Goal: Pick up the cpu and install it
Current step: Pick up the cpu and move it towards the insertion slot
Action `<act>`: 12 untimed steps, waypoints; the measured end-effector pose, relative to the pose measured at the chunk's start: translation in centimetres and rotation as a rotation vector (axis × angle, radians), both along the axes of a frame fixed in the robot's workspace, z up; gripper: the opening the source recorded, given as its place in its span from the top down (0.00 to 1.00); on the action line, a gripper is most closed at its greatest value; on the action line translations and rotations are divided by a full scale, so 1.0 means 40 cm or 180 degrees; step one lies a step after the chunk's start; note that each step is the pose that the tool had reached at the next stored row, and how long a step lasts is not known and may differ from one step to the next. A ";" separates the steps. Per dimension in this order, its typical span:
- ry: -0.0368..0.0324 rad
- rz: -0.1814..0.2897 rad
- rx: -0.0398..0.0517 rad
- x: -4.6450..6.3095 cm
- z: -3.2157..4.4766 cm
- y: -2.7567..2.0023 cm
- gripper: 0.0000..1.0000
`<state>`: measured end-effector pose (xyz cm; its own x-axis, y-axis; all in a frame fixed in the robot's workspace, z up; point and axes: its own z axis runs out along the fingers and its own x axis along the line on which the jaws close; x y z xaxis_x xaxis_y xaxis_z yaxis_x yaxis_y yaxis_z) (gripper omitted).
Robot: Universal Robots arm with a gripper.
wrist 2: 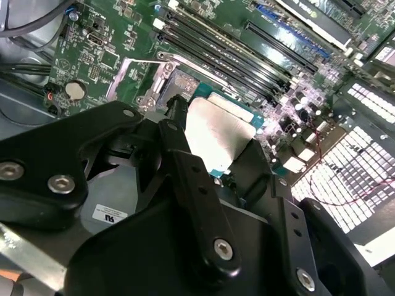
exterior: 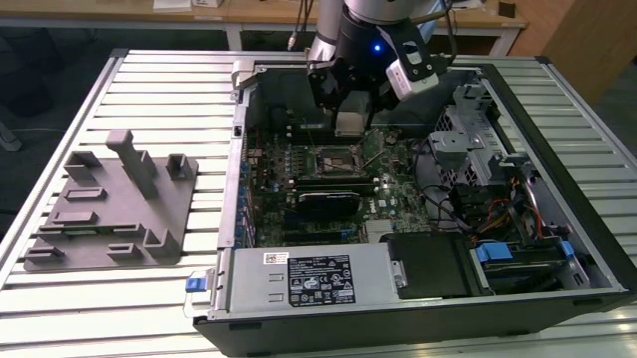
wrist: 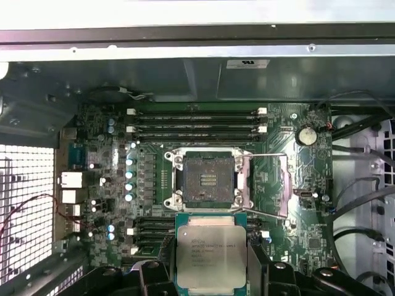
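We see the gripper (wrist: 211, 266) pinching the cpu (wrist: 210, 253) by opposite edges over the motherboard (exterior: 398, 195), the open socket (exterior: 333, 158) at six o'clock of it in the exterior view, cables (exterior: 453, 205) at four o'clock, black fingers (wrist 2: 185, 161) hiding the chip's sides.

The arm (exterior: 360, 33) is pointed straight downward; the gripper (exterior: 350, 119) is clamped on the cpu (wrist: 211, 256), held flat.
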<state>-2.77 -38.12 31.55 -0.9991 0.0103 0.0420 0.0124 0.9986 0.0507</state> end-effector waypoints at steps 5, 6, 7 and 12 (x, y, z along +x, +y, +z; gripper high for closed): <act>-0.0019 0.0001 0.0000 0.000 -0.020 0.004 0.46; -0.0023 0.0001 0.0000 0.000 -0.024 0.005 0.46; -0.0029 0.0001 0.0000 0.000 -0.028 0.005 0.46; -0.0055 0.0002 0.0000 0.000 -0.047 0.008 0.46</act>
